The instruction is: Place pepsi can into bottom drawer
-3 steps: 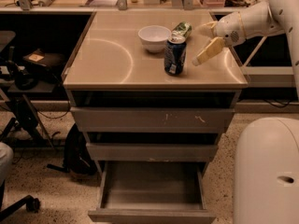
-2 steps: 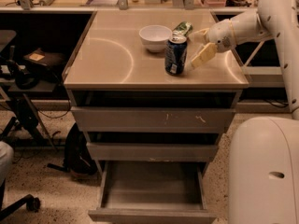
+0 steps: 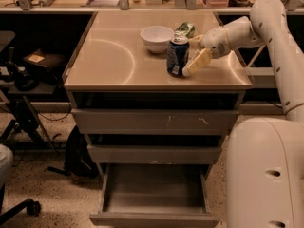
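**Pre-grasp at pepsi can: tip-over risk**

White bowl (image 3: 156, 36) sits at the can's 10 o'clock. Pepsi can (image 3: 176, 57) stands upright on the cabinet top, with the bottom drawer (image 3: 154, 218) open below. Gripper (image 3: 191, 53) is at its 3 o'clock, jaws apart. I judge an off-centre close could topple the can bowlward.

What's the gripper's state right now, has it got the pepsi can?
Gripper: jaws open, right beside the pepsi can on the cabinet top, holding nothing.

White bowl (image 3: 157, 37), green can (image 3: 186, 29) just beside, on cabinet top (image 3: 109, 56).
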Available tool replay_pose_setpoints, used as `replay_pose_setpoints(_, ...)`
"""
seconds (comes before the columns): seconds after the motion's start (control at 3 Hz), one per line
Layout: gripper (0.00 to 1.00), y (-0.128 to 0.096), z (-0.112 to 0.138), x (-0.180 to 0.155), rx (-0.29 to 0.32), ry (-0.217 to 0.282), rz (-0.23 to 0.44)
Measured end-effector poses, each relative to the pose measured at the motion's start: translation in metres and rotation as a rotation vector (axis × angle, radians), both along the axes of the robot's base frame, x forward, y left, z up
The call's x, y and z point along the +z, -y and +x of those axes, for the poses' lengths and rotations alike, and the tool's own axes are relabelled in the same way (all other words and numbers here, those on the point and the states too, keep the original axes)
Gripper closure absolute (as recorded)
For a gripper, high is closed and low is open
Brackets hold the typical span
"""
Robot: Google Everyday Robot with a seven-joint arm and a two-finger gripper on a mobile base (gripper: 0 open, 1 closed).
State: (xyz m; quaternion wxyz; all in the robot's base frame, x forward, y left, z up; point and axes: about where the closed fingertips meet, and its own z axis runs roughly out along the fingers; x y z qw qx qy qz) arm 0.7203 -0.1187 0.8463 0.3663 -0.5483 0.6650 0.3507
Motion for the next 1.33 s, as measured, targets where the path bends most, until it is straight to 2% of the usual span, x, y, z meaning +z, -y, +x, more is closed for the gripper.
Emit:
replay_pose_setpoints(0.33, 0.18, -0.0004, 0.0002, -0.0001, 0.0, 0.0, 0.0)
replay_pose_setpoints(1.33, 0.88, -0.0004, 0.0002, -0.0001, 0.0, 0.0, 0.0)
